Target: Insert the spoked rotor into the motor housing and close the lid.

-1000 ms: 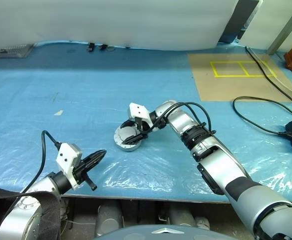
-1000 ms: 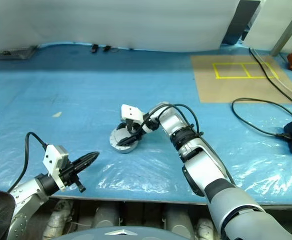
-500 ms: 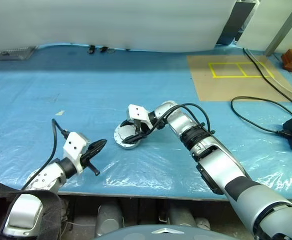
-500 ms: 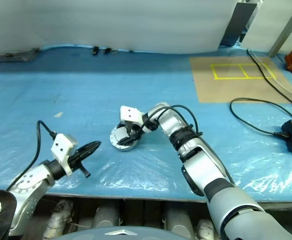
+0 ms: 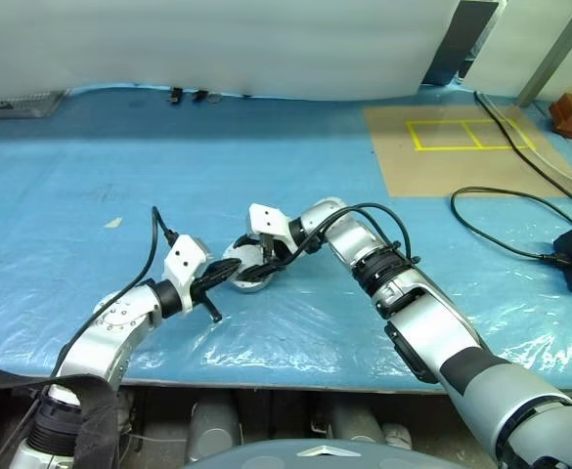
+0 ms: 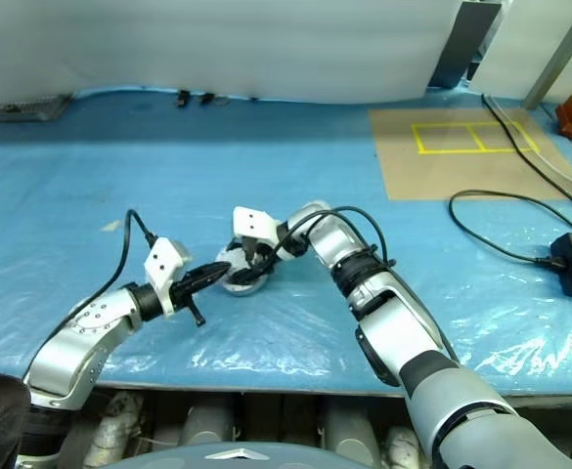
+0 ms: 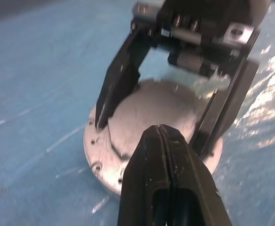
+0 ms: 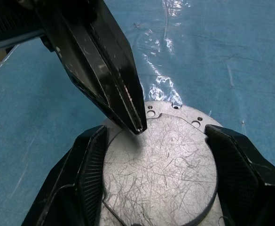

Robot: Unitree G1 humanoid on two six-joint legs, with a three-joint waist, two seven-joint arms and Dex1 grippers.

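Lid [image 8: 161, 160] rim flanked (blue sheet [image 5: 119, 166] open).

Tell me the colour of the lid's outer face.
Plain light grey, finely scratched lid; right wrist view.

Head stereo pair; close wrist views

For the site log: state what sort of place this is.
Probably a robot test workshop: a bench under blue plastic sheeting, a cardboard sheet marked with yellow tape, loose black cables, and a metal motor housing.
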